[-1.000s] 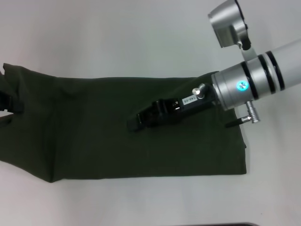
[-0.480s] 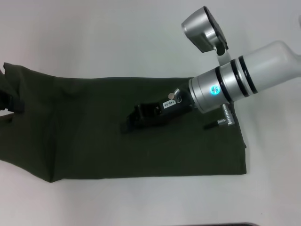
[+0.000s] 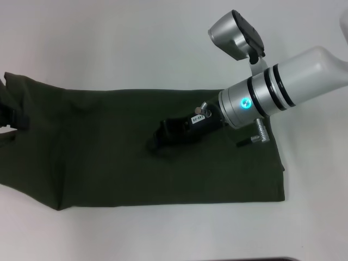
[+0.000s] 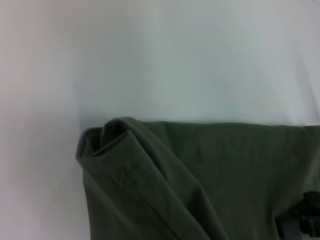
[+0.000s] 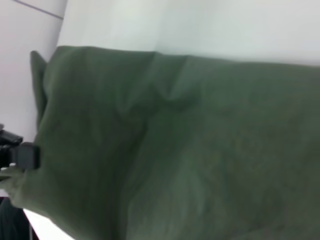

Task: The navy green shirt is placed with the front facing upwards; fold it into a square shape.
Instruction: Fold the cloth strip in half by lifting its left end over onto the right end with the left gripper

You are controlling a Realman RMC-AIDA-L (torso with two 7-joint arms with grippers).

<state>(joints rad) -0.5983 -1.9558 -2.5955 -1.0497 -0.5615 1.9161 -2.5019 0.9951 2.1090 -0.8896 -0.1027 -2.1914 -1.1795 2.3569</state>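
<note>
Navy green shirt [image 3: 125, 157] is seen laid flat on the white table [image 3: 136, 43], folded into a long band that runs from the left edge of the head view to right of centre. No lettering is visible on the upturned surface. At the far left end the cloth is bunched and raised, and a doubled, rolled hem is shown close up in the left wrist view [image 4: 120, 150]. The near edge is straight along most of its length and slants up toward the left; the right end is cut square, with its near right corner lying flat on the table.

The left gripper [image 3: 12, 118] is seen only as a dark part at the left edge, at the bunched end of the shirt; it is pressed together. The same dark part is seen at the cloth's edge in the right wrist view [image 5: 20, 154].

The right gripper [image 3: 157, 139] is held over the middle of the shirt, right of centre, pointing left and slightly near. Its black fingers are seen from the side against dark cloth, and their state cannot be told. The silver right arm [image 3: 283, 87] extends away to the far right.
</note>
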